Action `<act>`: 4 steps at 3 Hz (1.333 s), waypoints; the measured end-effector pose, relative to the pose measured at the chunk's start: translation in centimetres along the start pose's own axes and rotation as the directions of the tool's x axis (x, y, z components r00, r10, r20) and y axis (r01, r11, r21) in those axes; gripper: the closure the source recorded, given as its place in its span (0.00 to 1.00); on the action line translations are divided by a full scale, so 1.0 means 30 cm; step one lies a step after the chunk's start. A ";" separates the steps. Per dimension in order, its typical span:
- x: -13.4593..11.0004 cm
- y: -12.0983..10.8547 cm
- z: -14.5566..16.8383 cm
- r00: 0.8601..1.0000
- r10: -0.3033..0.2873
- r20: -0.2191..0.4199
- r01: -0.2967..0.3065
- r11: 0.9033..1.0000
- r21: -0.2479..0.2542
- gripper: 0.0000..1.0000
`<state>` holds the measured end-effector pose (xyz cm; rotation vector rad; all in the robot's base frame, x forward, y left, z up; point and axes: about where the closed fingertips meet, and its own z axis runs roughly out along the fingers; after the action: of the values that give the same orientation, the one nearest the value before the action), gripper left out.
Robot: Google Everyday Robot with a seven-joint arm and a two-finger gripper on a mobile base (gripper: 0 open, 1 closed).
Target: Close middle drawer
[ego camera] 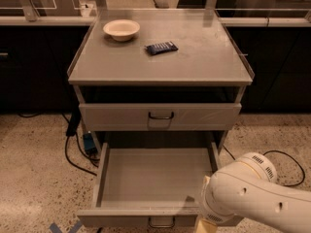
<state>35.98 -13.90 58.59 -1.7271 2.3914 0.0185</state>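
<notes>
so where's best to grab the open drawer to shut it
The small dark handle centred on the low front panel of the drawer, from the front, since that panel juts toward the camera. The pincer sits low, just right of that handle.

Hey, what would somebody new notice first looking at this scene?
The middle drawer stands wide open at the lower front of the cabinet. The white robot arm fills the bottom right corner, its gripper at the drawer's front right edge. On top sit a pale bowl and a dark blue packet.
</notes>
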 end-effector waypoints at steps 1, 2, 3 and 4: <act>0.000 0.000 0.000 1.000 0.000 0.000 0.000 1.000 0.000 0.00; 0.002 0.022 0.022 1.000 -0.004 0.011 0.004 1.000 0.017 0.00; 0.019 0.032 0.120 1.000 -0.019 0.007 0.019 0.999 0.051 0.00; 0.017 0.006 0.204 1.000 -0.027 -0.009 0.028 0.997 0.067 0.00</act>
<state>36.56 -13.59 52.48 -1.7328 2.3455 -0.0711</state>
